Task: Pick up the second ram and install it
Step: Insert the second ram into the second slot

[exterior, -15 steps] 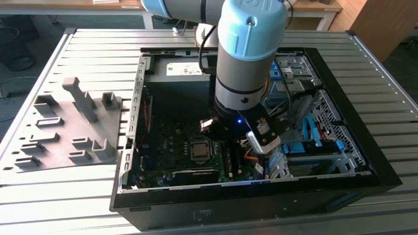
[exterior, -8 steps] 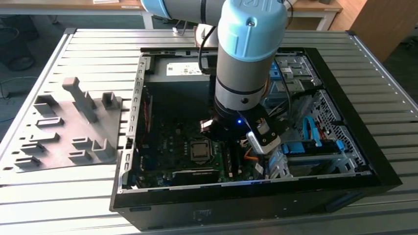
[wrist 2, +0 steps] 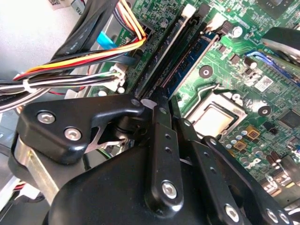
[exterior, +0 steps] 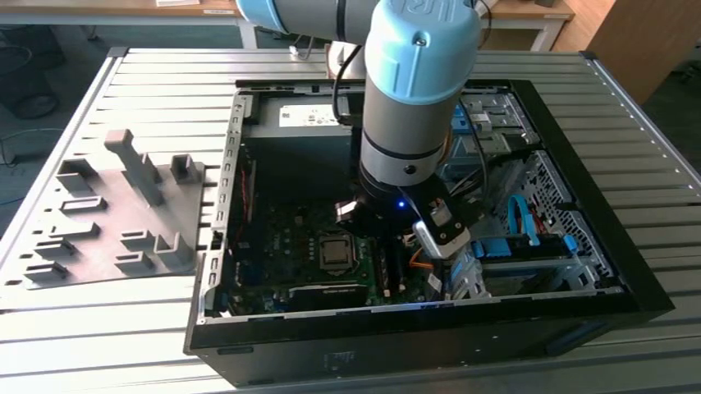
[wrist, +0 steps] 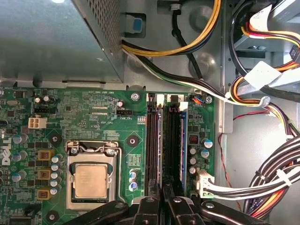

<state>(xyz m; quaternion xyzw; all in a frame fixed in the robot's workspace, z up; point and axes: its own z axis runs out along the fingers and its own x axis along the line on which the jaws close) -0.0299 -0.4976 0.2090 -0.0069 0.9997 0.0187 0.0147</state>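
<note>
Inside the open computer case (exterior: 225,205), the gripper (wrist 2: 152,105) sits low over the motherboard (wrist: 93,117), at the end of the memory slots (wrist: 171,140) beside the CPU socket (wrist: 91,176). It is all but shut, and I cannot tell whether it holds anything. The second ram (wrist 2: 190,61), a dark blue strip, stands among those slots; if it is tilted or off its notch, downward pressure could bend it or crack a latch. The wrist could also snag the cable bundle (wrist: 276,183) beyond the slots from the socket.

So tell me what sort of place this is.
Probably a lab or workshop test bench: an open computer case lies on a slatted metal table, a grey fixture tray beside it, with desks behind.
</note>
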